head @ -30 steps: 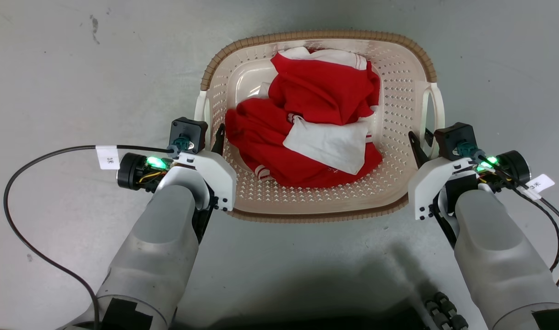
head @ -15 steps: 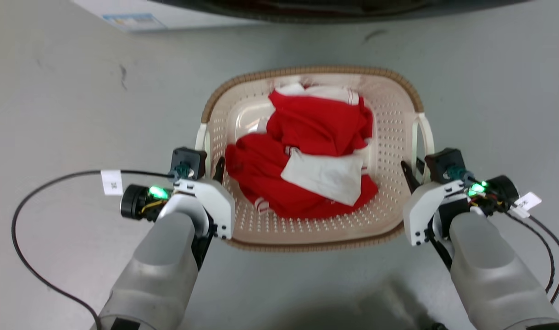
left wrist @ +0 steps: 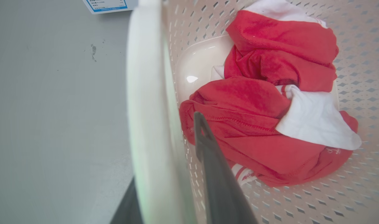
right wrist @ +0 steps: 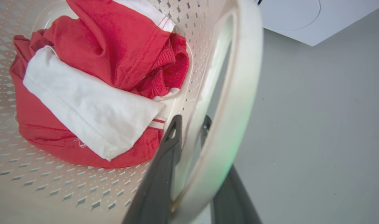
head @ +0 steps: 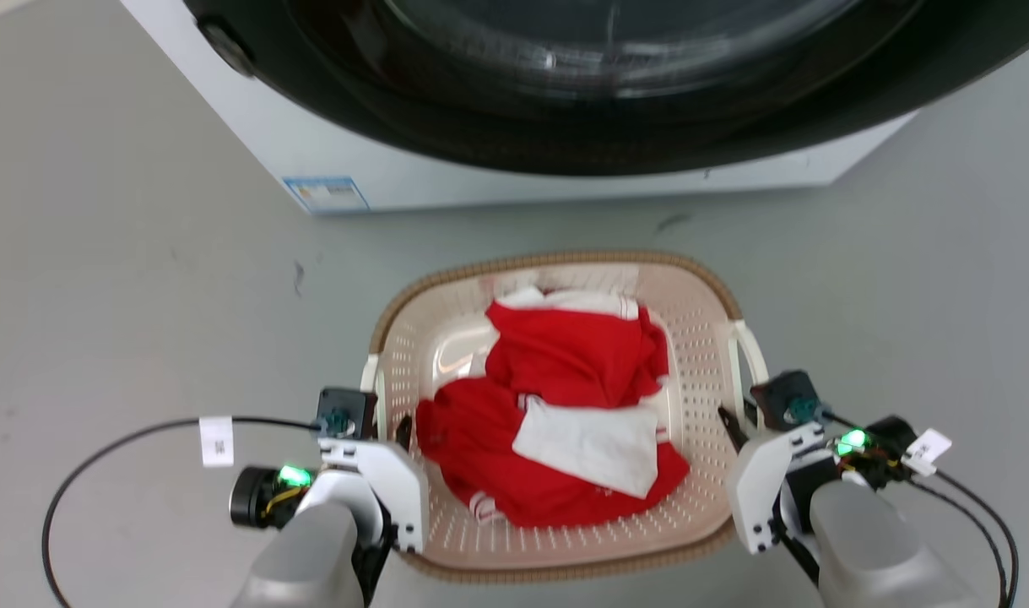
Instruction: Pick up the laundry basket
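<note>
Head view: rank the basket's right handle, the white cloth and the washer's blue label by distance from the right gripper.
1. Right handle, between the right gripper's fingers.
2. White cloth, to its left in the laundry basket.
3. Blue label, upper left on the washer.

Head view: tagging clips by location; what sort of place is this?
Likely a laundry area: a white front-loading washing machine with a dark round door, a cream perforated plastic laundry basket, and crumpled red-and-white clothes inside it.

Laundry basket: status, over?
Left claw shut on left handle, right claw shut on right handle. Laundry basket holds red-white clothes. Washing machine ahead, apart.
</note>
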